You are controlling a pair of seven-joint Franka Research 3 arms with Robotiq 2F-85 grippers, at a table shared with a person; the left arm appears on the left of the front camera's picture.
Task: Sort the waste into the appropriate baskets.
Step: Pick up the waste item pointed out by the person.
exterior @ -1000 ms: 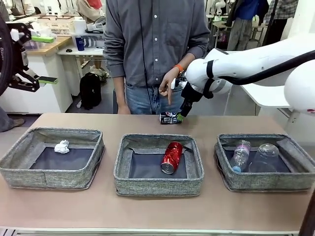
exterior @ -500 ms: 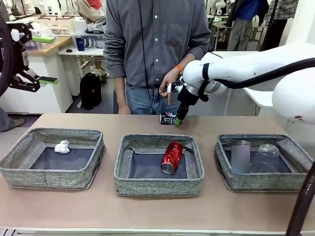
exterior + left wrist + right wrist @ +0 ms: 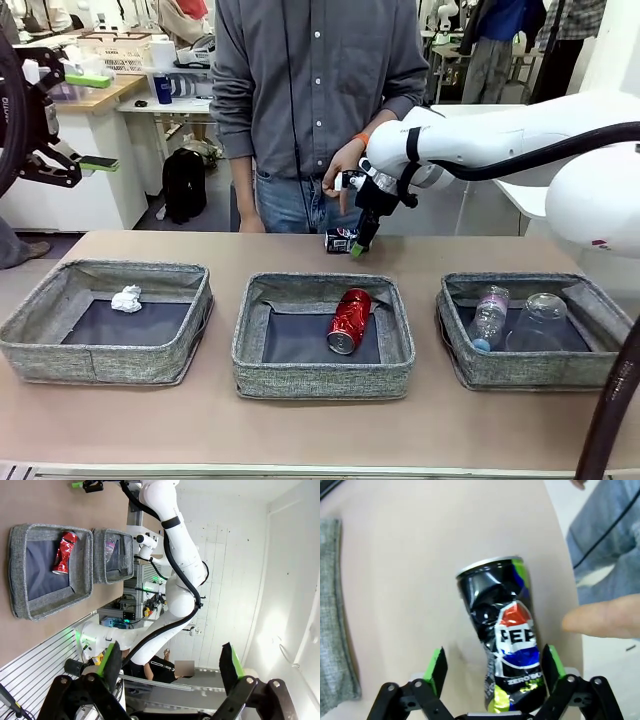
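1. A tan table (image 3: pixel 200 400) carries three grey baskets in a row, with a person standing at its far side and a workshop behind.
2. The left basket (image 3: pixel 105 350) holds a paper ball (image 3: pixel 126 298), the middle basket (image 3: pixel 322 375) a red can (image 3: pixel 349 320), and the right basket (image 3: pixel 535 365) a bottle (image 3: pixel 488 315) and a clear cup (image 3: pixel 537 318).
3. One piece of waste is left outside: a dented dark can (image 3: pixel 507 635), lying on its side on the table near the far edge, behind the middle basket.
4. The person's hand (image 3: pixel 345 170) points a finger down at it.
5. The step in hand looks like the pick-up of this can.
6. The right gripper (image 3: pixel 495 675) is down over it, jaws spread wide with the can's lower end between the green pads; contact on either side cannot be told, and nothing is gripped yet.
7. Next it would need to close on the can, lift it, and carry it to the middle basket beside the red can.
8. The left gripper (image 3: pixel 170 662) hangs in the air, jaws apart and empty.
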